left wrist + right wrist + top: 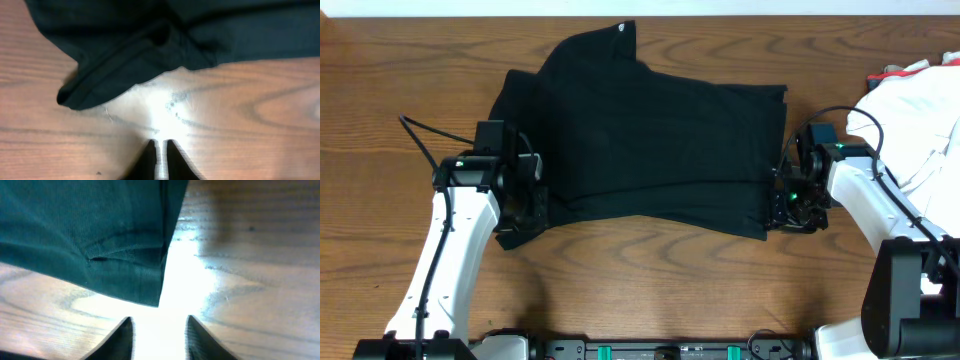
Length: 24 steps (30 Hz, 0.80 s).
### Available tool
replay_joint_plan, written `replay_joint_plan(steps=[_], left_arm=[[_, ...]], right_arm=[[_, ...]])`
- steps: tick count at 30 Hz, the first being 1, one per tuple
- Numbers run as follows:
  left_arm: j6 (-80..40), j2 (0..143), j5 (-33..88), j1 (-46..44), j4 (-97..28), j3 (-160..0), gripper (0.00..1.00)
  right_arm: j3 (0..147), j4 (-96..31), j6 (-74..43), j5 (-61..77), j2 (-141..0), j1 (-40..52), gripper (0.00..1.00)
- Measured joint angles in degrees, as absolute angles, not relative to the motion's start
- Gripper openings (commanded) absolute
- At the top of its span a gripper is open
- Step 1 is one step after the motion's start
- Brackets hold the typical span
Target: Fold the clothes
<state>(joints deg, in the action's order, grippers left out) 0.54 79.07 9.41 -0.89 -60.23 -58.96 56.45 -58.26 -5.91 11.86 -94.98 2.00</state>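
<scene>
The black shirt (650,140) lies folded across the middle of the wooden table, collar end toward the left. My left gripper (525,205) is at the shirt's near left corner; in the left wrist view its fingers (161,145) are shut and empty, just short of the dark hem (115,75). My right gripper (790,205) is at the shirt's near right corner; in the right wrist view its fingers (160,325) are open, with the shirt's corner (145,287) lying on the table just ahead of them.
A heap of white cloth (920,110) with a bit of red lies at the right edge of the table, behind my right arm. Bare wood (650,280) runs along the front.
</scene>
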Motion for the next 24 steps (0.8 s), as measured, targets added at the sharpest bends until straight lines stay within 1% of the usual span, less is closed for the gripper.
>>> replay_joint_plan(steps=[2,5,6,8,10,13,18,24], left_arm=[[0.3,79.07,8.99,-0.89,-58.24,-58.96,0.31],[0.05,79.15,8.8,-0.89,-55.46,-58.89,0.38],[0.16,79.4,8.75,-0.89,-54.46,-58.72,0.39],[0.03,80.14,8.78,-0.89,-52.6,-57.93,0.42],[0.12,81.49,8.78,-0.89,-50.43,-56.36,0.47],[-0.03,84.79,8.78,-0.89,-46.74,-54.04,0.5],[-0.03,89.91,8.97,-0.89,-41.67,-52.86,0.5],[-0.03,91.81,10.31,-0.89,-38.15,-52.86,0.48]], right_arm=[[56.45,-56.34,-5.76,11.68,-94.98,2.0,0.5],[56.45,-53.19,-6.44,11.57,-94.98,2.0,0.6],[56.45,-52.56,-6.94,11.51,-94.98,2.0,0.63],[56.45,-51.16,-7.4,11.6,-94.98,2.0,0.66],[56.45,-49.74,-7.53,11.9,-94.98,2.0,0.66],[56.45,-47.88,-7.66,13.52,-94.98,2.0,0.66],[56.45,-46.81,-7.68,15.7,-94.98,2.0,0.64],[56.45,-46.81,-7.68,16.47,-94.98,2.0,0.63]])
